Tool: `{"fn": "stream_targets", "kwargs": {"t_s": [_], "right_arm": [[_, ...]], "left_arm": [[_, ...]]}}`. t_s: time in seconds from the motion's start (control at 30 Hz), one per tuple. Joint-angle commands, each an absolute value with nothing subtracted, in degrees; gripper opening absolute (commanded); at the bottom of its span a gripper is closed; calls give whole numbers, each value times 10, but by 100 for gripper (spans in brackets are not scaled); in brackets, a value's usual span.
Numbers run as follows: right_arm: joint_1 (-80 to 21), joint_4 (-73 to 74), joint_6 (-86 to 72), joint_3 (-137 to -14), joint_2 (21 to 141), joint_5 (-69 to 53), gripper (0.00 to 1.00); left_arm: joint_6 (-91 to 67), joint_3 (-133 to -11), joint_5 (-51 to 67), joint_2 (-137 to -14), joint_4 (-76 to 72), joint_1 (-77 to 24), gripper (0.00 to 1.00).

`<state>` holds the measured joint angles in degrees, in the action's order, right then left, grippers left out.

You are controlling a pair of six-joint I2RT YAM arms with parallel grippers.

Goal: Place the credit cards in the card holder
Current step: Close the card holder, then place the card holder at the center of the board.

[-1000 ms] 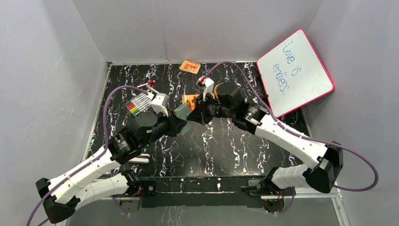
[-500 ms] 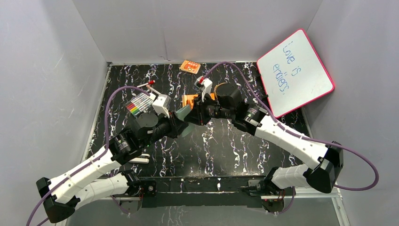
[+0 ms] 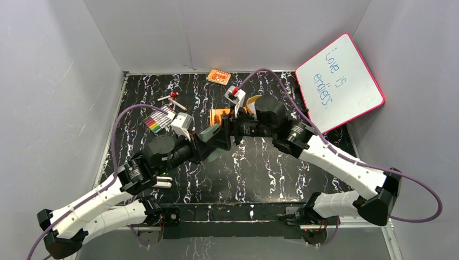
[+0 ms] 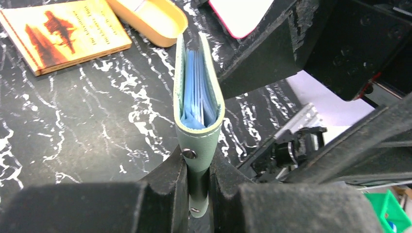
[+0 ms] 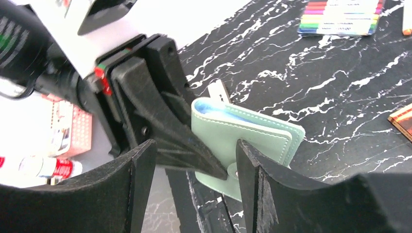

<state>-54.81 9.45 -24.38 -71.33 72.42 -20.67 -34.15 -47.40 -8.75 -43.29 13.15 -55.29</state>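
**Card holder (image 4: pixel 198 97): handling and grip**

Judged light, with soft, flexible covers that bow under pressure. Grip across both covers, clear of the pockets. It has grey-green covers, pale blue pockets and a snap tab. The left gripper (image 4: pixel 198 182) pinches its spine end, holding it edge-up above the table (image 4: pixel 73 121). The right gripper (image 5: pixel 194 150) is spread astride it. An orange book (image 4: pixel 63 34) lies beyond.

Matt, smooth leather-like card holder (image 4: pixel 199 141)

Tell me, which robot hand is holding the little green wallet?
The left gripper: its jaws are clamped shut on the spine edge of the card holder. The right gripper is open and is not squeezing anything.
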Motion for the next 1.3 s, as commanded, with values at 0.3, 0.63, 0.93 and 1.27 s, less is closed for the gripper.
{"fn": "stream_targets", "kwargs": {"t_s": [0.3, 0.63, 0.93, 1.27], "right_arm": [[-560, 74, -172, -616, 512, -262, 69], [-560, -123, -276, -513, 485, -319, 68], [-560, -228, -361, -489, 501, -355, 66], [-560, -235, -357, -487, 497, -406, 70]], "left_arm": [[-301, -448, 73, -277, 43, -567, 0], [-276, -440, 235, -273, -42, -567, 0], [-284, -434, 239, -291, -95, -567, 0], [-274, -441, 222, -313, -83, -567, 0]]}}
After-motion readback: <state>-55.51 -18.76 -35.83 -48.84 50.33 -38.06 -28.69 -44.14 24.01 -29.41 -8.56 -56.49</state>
